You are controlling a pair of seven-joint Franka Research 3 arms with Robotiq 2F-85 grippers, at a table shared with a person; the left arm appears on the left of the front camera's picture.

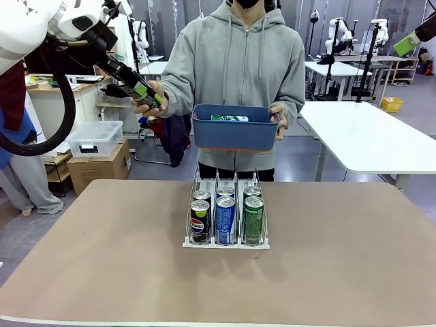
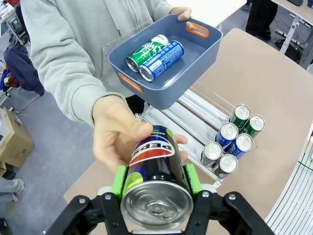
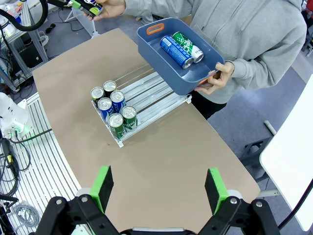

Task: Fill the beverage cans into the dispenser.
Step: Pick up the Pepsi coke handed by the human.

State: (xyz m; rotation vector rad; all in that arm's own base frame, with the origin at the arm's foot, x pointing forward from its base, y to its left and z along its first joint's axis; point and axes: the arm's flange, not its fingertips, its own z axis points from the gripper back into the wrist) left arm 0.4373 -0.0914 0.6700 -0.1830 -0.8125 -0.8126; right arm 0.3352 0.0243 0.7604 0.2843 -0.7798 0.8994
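My left gripper [image 2: 155,182] is shut on a black Pepsi can [image 2: 156,171], held in the air at the far left [image 1: 141,90]. A person's hand [image 2: 117,139] still cups the can's far end. The person's other hand holds a blue tub [image 1: 235,133] above the dispenser, with a green can [image 2: 145,51] and a blue can [image 2: 161,60] lying inside. The clear dispenser [image 1: 226,243] stands mid-table with two cans in each lane: Pepsi [image 1: 199,221], blue [image 1: 225,219] and green [image 1: 253,219] in front. My right gripper [image 3: 159,182] hangs open, high over the table's edge.
The dispenser's rear lanes [image 2: 195,115] are bare behind the cans. Brown tabletop [image 1: 340,259] lies free all round the rack. The person stands at the far edge, with white tables [image 1: 371,136] and boxes [image 1: 95,160] behind.
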